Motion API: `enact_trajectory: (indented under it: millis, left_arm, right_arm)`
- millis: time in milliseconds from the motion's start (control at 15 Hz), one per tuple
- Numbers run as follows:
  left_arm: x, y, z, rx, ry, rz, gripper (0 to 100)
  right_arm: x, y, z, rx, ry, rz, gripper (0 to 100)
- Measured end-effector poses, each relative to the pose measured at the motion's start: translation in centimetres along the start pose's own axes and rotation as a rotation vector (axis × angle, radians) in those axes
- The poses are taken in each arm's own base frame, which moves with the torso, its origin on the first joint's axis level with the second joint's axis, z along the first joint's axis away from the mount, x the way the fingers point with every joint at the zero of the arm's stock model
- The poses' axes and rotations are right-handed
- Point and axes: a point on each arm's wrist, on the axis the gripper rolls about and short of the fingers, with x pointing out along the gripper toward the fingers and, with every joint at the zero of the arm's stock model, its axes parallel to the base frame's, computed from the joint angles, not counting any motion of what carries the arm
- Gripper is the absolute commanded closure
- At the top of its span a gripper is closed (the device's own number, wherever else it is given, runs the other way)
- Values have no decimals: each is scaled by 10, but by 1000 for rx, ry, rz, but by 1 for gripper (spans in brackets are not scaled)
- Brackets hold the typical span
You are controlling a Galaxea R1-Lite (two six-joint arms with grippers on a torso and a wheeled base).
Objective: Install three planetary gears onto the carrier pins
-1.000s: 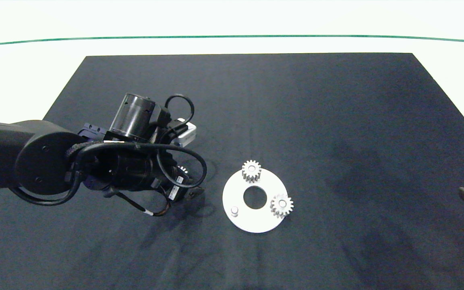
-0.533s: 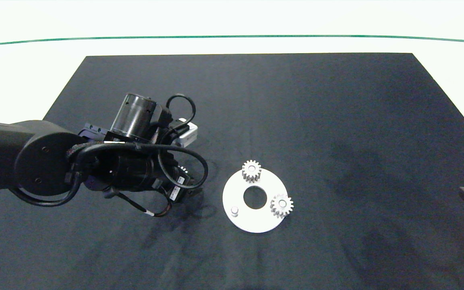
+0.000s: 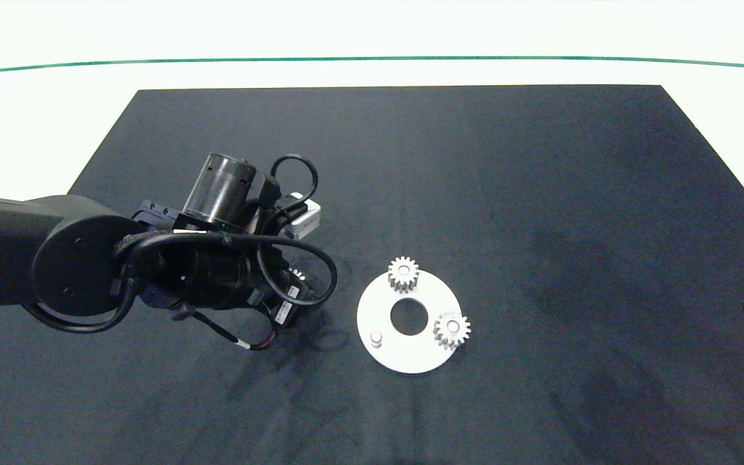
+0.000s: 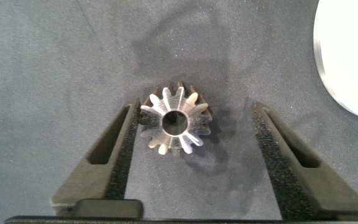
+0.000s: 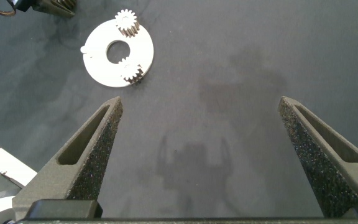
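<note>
A black mat [image 3: 540, 194] covers the table, and on it lies the white carrier disc [image 3: 404, 358], with two planetary gears already seated on pins [image 3: 403, 273] [image 3: 453, 329] and one carrier pin [image 3: 376, 337] bare on the side facing the left arm. The left gripper [image 4: 191, 158] hangs just beside the disc, its fingers spread to either side of the third gear [image 4: 174, 119], which lies flat on the mat with its bore upward, close against one pad and apart from the other. The right gripper [image 5: 201, 155] is parked wide open well away, so the left arm is clearly the nearer.
</note>
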Motion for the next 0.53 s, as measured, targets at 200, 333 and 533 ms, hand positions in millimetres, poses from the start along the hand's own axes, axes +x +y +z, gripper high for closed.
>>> enact_trajectory:
  millis: [200,333,533]
  left_arm:
    - [2,0,-1,1,6,-1,41]
    - [4,-1,-1,2,11,2,46]
    - [7,-1,-2,5,25,25,52]
  right_arm:
    - [0,0,0,0,0,0,0]
    - [0,0,0,0,0,0,0]
    - [0,0,0,0,0,0,0]
